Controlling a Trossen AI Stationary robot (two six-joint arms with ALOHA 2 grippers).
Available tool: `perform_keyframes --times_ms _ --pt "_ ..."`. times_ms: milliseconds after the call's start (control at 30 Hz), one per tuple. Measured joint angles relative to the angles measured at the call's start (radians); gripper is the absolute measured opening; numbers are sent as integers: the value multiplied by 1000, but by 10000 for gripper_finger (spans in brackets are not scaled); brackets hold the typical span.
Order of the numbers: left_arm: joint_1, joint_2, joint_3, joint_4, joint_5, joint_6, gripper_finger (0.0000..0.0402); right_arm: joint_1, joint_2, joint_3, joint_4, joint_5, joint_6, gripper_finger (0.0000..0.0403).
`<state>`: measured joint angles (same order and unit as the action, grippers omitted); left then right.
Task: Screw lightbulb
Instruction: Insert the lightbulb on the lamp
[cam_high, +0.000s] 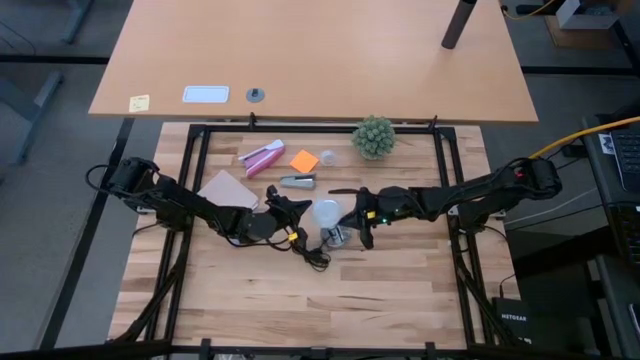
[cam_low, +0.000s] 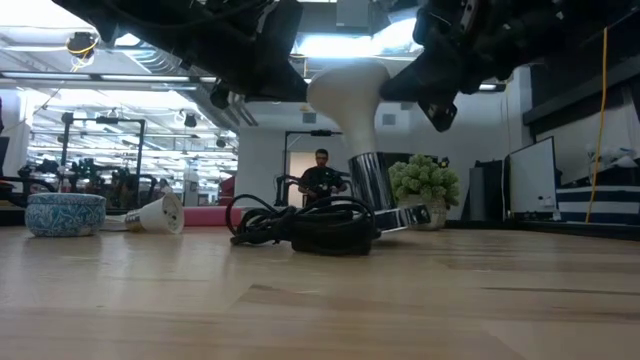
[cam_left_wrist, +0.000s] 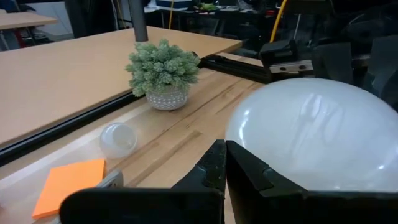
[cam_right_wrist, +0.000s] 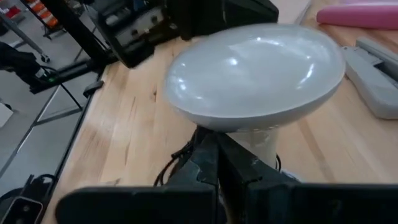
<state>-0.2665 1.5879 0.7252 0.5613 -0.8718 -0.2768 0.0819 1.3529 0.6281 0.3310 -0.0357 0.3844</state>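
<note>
The white frosted lightbulb (cam_high: 326, 212) stands tilted at mid-table, its neck in the shiny metal socket (cam_low: 366, 182). The socket's black cord (cam_low: 300, 226) lies coiled beside it. My left gripper (cam_high: 290, 214) is shut just left of the dome, which fills the right part of the left wrist view (cam_left_wrist: 311, 137). My right gripper (cam_high: 352, 226) is shut just right of the bulb, its fingertips (cam_right_wrist: 205, 155) below the dome (cam_right_wrist: 255, 68) and in front of the neck. My left gripper's shut fingers (cam_left_wrist: 242, 174) lie beside the dome's left side (cam_left_wrist: 249, 134), coming about level from the table's left; I cannot tell whether they touch it. My right gripper's shut fingers reach the bulb's neck (cam_right_wrist: 264, 140) under the dome, from the table's right; I cannot tell whether they touch it.
A green plant ball (cam_high: 373, 137), a small clear cup (cam_high: 327, 157), an orange note (cam_high: 304, 160), a pink item (cam_high: 262, 157), a grey-silver oblong item (cam_high: 297, 181) and a brown card (cam_high: 228, 188) lie farther back. A person (cam_low: 322, 178) stands in the room beyond.
</note>
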Motion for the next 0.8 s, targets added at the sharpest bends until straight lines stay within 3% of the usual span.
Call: perform_keyframes --times_ms 800 --pt "-24 -3 0 17 -8 46 1 -2 -36 -2 -251 -7 4 5"
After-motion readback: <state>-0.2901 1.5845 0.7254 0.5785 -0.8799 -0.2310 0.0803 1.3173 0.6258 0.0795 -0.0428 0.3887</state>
